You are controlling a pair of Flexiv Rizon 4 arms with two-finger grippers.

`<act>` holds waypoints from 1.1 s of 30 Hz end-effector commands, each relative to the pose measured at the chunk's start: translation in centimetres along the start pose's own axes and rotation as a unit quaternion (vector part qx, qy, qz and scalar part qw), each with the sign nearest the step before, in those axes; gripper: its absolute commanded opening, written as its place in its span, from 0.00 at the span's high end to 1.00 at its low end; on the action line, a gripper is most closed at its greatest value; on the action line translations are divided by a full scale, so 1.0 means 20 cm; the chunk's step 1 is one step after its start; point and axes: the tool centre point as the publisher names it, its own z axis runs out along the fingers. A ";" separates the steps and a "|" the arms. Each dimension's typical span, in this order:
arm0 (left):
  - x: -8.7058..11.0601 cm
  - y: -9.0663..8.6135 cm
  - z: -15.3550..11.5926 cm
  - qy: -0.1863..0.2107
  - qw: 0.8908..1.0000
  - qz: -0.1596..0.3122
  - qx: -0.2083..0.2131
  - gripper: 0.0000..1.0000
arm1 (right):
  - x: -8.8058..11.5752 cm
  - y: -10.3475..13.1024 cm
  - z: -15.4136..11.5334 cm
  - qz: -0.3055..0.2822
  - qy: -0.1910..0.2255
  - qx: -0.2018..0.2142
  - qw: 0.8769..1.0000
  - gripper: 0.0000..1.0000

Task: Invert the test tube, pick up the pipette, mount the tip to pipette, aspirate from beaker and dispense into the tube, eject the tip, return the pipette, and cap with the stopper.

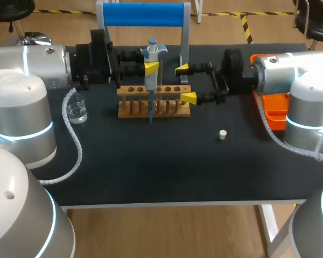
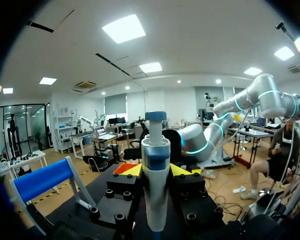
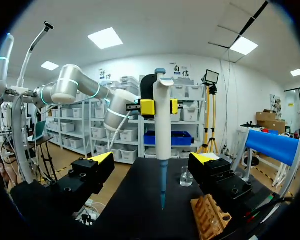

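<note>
Two claws are flanking the pipette (image 1: 152, 51) over the rack (image 1: 130, 110). The left claw (image 1: 151, 69) is clamping it upright, and its blue tip (image 1: 151, 113) is hanging by the rack's holes. The right claw (image 1: 185, 83) is hovering beside it, fingers apart. The tube is not showing clearly. Transfer looks pending, so keeping the pipette vertical and centring the tip matters. The beaker (image 1: 76, 112) is sitting well left. No lettering is reading legibly on pipette or rack.

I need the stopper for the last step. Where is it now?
In the head view the white stopper lies on the black table, right of the middle, in front and to the right of the wooden rack, near the right gripper.
</note>
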 end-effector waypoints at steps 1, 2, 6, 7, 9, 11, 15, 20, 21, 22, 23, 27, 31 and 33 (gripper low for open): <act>0.01 0.00 0.00 -0.002 1.000 0.001 0.001 1.00 | 0.01 0.03 0.07 -0.001 -0.005 -0.007 1.000 0.00; 0.01 0.00 0.00 -0.002 1.000 0.001 0.001 1.00 | 0.01 0.05 0.09 -0.004 -0.011 -0.004 1.000 0.00; 0.01 0.00 0.00 -0.002 1.000 0.001 0.001 1.00 | 0.01 0.06 0.16 -0.003 -0.013 0.005 1.000 0.04; 0.01 0.00 0.00 -0.002 1.000 0.001 0.001 1.00 | 0.01 0.06 0.17 0.001 -0.013 0.008 1.000 0.07; 0.01 0.00 0.00 -0.002 1.000 0.001 0.001 1.00 | 0.00 0.06 0.19 0.008 -0.016 0.010 1.000 0.13; 0.01 0.00 0.00 -0.002 1.000 0.001 0.001 1.00 | -0.01 0.07 0.21 0.012 -0.020 0.013 1.000 0.18; 0.01 0.00 0.00 -0.002 1.000 0.001 0.001 1.00 | -0.02 0.08 0.24 0.009 -0.027 0.020 0.999 0.21; 0.01 0.00 0.00 -0.002 1.000 0.001 0.001 1.00 | -0.03 0.08 0.26 0.011 -0.030 0.017 0.999 0.22; 0.01 0.00 0.00 -0.002 1.000 0.001 0.001 1.00 | -0.04 0.08 0.27 0.010 -0.032 0.015 0.999 0.23; 0.01 0.00 0.00 -0.002 1.000 0.001 0.001 1.00 | -0.04 0.07 0.27 0.009 -0.032 0.014 0.999 0.23; 0.01 0.00 0.00 -0.002 1.000 0.001 0.001 1.00 | -0.04 0.07 0.27 0.009 -0.032 0.014 0.999 0.24; 0.01 0.00 0.00 -0.002 1.000 0.001 0.001 1.00 | -0.05 0.07 0.29 0.009 -0.035 0.010 0.999 0.31; 0.01 0.00 0.00 -0.002 1.000 0.001 0.001 1.00 | -0.06 0.07 0.31 0.009 -0.036 0.004 0.999 0.38; 0.01 0.00 0.00 -0.002 1.000 0.001 0.001 1.00 | -0.06 0.07 0.31 0.010 -0.036 0.003 0.999 0.40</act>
